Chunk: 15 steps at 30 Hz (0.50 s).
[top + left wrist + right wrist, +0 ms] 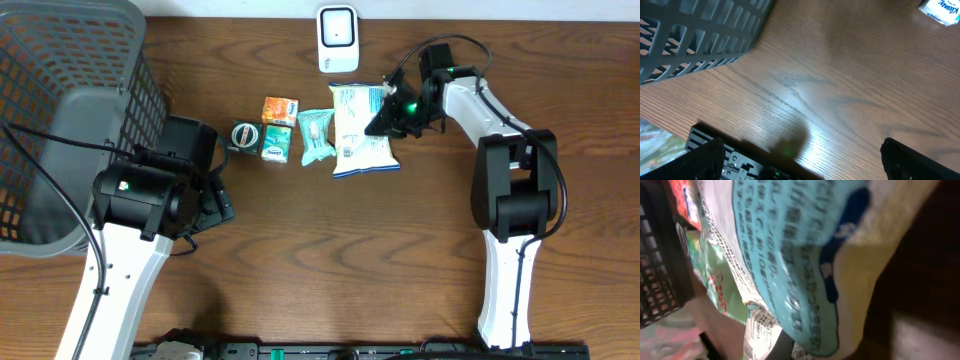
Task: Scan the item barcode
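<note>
Snack bag (358, 140) edge inside tightly closed right pincer (384, 119)

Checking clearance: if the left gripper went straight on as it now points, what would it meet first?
Probably the bare brown wooden table; the open left gripper tilts down at it, the grey plastic mesh basket off to one side. Depth is unclear.

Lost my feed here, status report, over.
Left gripper open beside the basket. Right gripper shut on snack bag edge. Nothing between bag and white scanner.
</note>
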{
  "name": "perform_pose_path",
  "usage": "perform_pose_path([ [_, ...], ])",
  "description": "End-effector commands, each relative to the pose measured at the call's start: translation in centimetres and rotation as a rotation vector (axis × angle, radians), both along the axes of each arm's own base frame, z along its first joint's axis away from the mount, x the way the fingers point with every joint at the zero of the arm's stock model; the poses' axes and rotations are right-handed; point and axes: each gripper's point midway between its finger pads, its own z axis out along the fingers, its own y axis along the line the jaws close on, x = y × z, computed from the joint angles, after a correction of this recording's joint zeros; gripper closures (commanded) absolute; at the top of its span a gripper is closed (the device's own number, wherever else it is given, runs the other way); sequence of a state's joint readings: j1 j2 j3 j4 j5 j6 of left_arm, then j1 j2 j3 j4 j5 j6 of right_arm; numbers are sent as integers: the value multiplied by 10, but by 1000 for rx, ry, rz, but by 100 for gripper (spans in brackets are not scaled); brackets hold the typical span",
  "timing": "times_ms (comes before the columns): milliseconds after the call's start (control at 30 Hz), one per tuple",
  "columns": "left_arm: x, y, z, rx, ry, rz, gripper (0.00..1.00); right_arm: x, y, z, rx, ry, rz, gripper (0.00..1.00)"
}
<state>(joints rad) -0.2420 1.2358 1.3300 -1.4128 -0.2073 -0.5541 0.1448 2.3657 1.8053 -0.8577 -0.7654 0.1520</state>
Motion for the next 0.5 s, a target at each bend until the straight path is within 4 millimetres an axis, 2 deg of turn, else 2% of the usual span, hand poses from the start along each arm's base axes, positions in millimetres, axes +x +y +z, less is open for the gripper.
perform_pose_path([
  [0,-1,0,0,-7,0,16,2,2,-14,16,23,-16,-10,99],
  [67,-1,0,0,-7,0,16,2,4,-24,34,18,-58,-10,99],
  [200,-1,0,0,-7,0,16,2,8,-39,83,-5,-183,-11,99],
  [367,-1,0,0,-7,0,16,2,6,-71,126,-249,-310,-61,99],
  [467,-1,0,0,-7,0,16,2,2,-78,155,-315,-383,-80,99],
])
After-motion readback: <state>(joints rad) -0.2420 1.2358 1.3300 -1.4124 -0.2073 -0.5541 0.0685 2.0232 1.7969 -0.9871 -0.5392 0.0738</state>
